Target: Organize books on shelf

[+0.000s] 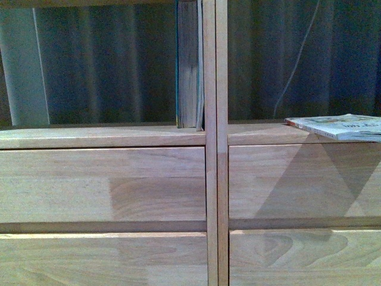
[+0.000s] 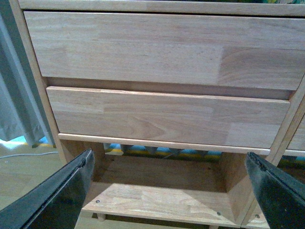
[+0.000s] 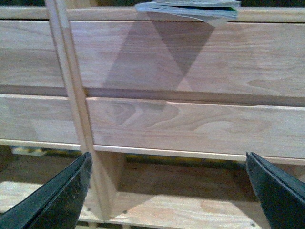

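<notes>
The light wood shelf (image 1: 107, 138) fills the front view. The teal-covered book (image 1: 188, 65) stands upright in the left open compartment against the central divider (image 1: 215, 89), pale page edges facing me. The thin white paperback (image 1: 339, 127) lies flat in the right compartment, its corner over the front edge; it also shows in the right wrist view (image 3: 190, 9). My left gripper (image 2: 169, 164) is open and empty, facing the two left drawer fronts (image 2: 162, 52). My right gripper (image 3: 167, 164) is open and empty, below the paperback, facing the right drawer fronts (image 3: 190, 52).
Dark curtains (image 1: 101, 65) hang behind the backless compartments. A pale curtain (image 2: 14, 105) hangs beside the shelf's left side. A low open bottom compartment (image 2: 157, 195) sits under the drawers, with colourful floor matting (image 2: 162, 151) behind. A cable (image 1: 294, 65) hangs behind the right compartment.
</notes>
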`<act>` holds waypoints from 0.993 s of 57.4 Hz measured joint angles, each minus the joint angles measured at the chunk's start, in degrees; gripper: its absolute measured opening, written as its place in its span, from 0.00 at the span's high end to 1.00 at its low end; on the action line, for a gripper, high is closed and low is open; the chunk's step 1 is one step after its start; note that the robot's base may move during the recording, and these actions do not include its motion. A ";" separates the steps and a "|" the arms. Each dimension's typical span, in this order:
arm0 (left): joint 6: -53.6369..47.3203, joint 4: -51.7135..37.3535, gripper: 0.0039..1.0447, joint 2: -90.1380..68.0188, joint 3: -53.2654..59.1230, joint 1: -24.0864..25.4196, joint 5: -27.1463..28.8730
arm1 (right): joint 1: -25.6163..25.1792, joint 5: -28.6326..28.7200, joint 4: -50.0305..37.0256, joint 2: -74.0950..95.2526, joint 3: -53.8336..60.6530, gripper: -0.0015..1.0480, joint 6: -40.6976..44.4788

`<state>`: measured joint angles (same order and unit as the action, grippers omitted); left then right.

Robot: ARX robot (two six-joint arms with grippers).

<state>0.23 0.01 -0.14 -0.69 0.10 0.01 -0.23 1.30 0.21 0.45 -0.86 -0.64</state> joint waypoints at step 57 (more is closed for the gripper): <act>0.00 0.00 0.07 0.00 0.00 0.00 0.00 | -0.04 2.01 -32.41 90.79 -55.74 0.07 -66.18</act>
<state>0.23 0.01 -0.14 -0.69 0.10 0.01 -0.27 3.31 -32.21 91.24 -56.60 -66.83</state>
